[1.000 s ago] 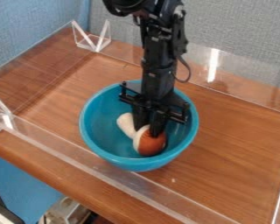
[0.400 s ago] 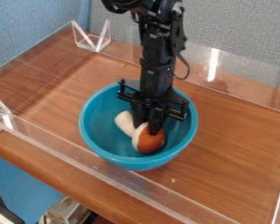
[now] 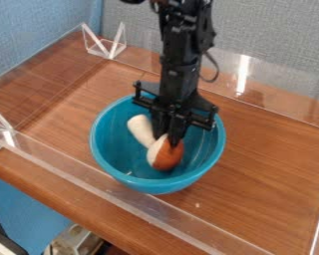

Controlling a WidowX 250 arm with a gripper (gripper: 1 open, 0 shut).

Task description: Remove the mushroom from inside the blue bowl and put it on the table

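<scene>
The blue bowl [image 3: 112, 149] stands in the middle of the wood-grain table [image 3: 275, 149]. Inside it, just above the bowl's floor, is the mushroom [image 3: 163, 154], tilted, with its reddish-brown cap to the lower right and its cream stem reaching up-left. My black gripper [image 3: 173, 145] comes straight down into the bowl and is shut on the mushroom near the cap. Part of the mushroom is hidden behind the fingers.
Low clear acrylic walls edge the table, with a front wall [image 3: 149, 204] close to the bowl and a back wall [image 3: 275, 75] behind the arm. Clear triangular brackets stand at the back left [image 3: 107, 42] and at the left edge [image 3: 0, 125].
The gripper has closed on the mushroom and risen a little. The mushroom has come up with it, off the bowl's floor.
</scene>
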